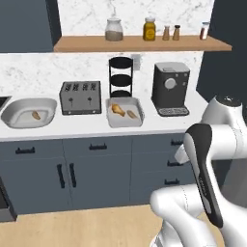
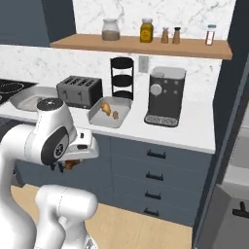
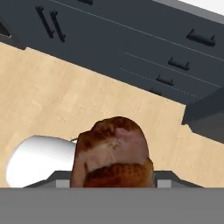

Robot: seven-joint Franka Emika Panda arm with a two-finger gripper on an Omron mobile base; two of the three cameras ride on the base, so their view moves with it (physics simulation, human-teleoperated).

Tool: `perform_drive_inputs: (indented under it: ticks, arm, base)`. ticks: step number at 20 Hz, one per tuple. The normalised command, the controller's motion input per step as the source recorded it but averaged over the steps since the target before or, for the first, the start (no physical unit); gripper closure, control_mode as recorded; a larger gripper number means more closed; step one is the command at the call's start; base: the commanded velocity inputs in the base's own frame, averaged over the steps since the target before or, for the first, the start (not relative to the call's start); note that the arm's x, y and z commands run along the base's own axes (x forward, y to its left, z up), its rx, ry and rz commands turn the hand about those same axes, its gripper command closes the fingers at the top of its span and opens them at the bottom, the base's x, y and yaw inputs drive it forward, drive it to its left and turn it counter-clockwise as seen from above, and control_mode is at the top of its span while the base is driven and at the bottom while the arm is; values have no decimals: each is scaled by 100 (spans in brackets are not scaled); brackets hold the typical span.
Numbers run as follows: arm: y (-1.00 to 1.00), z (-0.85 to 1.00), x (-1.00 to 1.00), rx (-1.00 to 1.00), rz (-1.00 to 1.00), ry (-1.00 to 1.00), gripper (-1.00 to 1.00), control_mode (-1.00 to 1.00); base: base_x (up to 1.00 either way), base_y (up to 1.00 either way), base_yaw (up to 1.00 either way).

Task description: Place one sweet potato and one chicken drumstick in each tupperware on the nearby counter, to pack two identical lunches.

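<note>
My gripper (image 3: 113, 175) is shut on a dark reddish-brown chicken drumstick (image 3: 113, 151), held low over the wooden floor in front of the drawers. The right base view shows the gripper (image 2: 68, 164) under the arm's elbow with the brown piece in it. On the white counter (image 1: 96, 129), the left tupperware (image 1: 48, 103) holds one sweet potato (image 1: 36, 115). The middle tupperware (image 1: 124, 124) holds a golden-brown chicken drumstick (image 1: 116, 108) and a sweet potato (image 1: 131, 114). That container (image 2: 97, 119) lies right of the toaster in the right base view.
A toaster (image 1: 80, 97) stands between the two containers. A black tiered rack (image 1: 120, 77) and a coffee machine (image 1: 170, 89) sit behind and right of the middle one. A shelf with jars (image 1: 140, 42) hangs above. A black stove top (image 2: 12, 87) lies at far left.
</note>
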Motion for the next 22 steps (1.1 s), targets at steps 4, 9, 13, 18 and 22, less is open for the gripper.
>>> perform_drive_inputs:
  ticks: [4,9,13,18,22]
  arm:
    - [0,0,0,0,0,0,100,100]
    - [0,0,0,0,0,0,100,100]
    - [0,0,0,0,0,0,100,100]
    - [0,0,0,0,0,0,100,100]
    - [0,0,0,0,0,0,100,100]
  base:
    - [62,100,3]
    - [79,100,0]
    - [70,100,0]
    - [60,86,-13]
    - [54,68,-20]
